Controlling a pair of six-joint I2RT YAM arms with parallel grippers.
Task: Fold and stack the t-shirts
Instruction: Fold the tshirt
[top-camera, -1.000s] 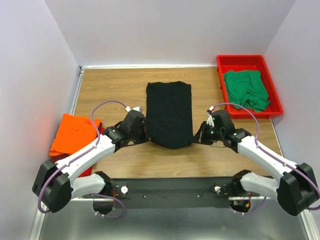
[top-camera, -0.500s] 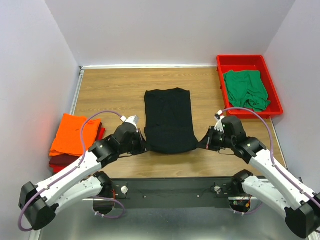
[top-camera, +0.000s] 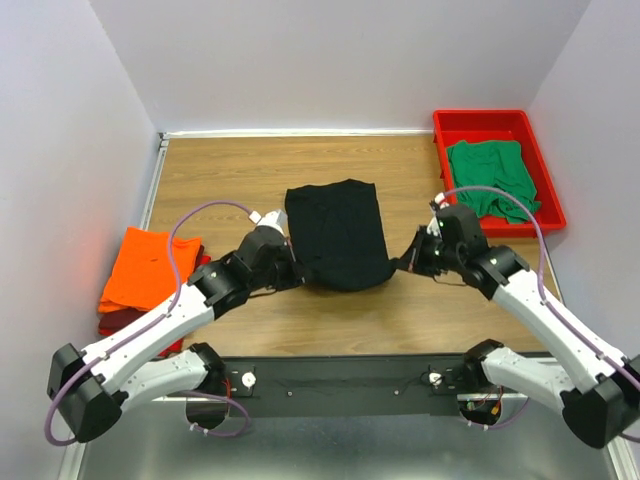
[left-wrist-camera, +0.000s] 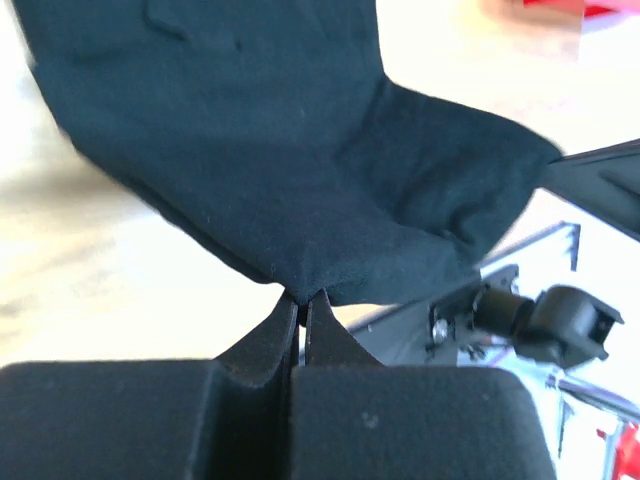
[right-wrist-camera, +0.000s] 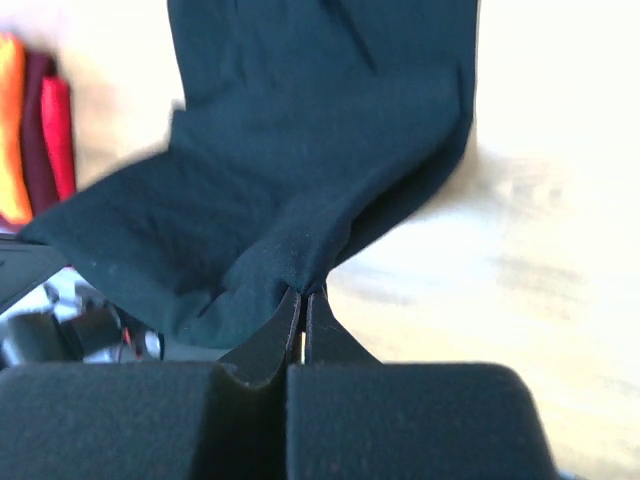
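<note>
Both pairs of jaws are pressing fully together, each one pinching a thin bit of black cloth. The left gripper (left-wrist-camera: 302, 298) is holding the near left corner of the black t-shirt (top-camera: 335, 235), and the right gripper (right-wrist-camera: 303, 292) is holding the near right corner. In the overhead view the two grippers are facing each other across the near edge of the shirt, with the cloth sagging a little between them.

The black t-shirt is lying in the middle of the table (top-camera: 220, 170) as a narrowed, folded strip. Its long axis is running from the near side towards the far wall, tilting slightly to the left at the far end. The near end is looking lifted and curled in the grippers, while the far end is resting flat on the wood.

On the left edge of the table, the orange t-shirt (top-camera: 150, 265) is lying folded on top of the dark red t-shirt (top-camera: 125, 318), which is showing at the lower and right edges of that stack.

At the far right corner, the green t-shirt (top-camera: 490, 178) is lying crumpled inside the red tray (top-camera: 490, 118) and is filling its near half.

The table is showing a light brown wood grain. Plain pale walls are enclosing it on the left, the far side and the right.
</note>
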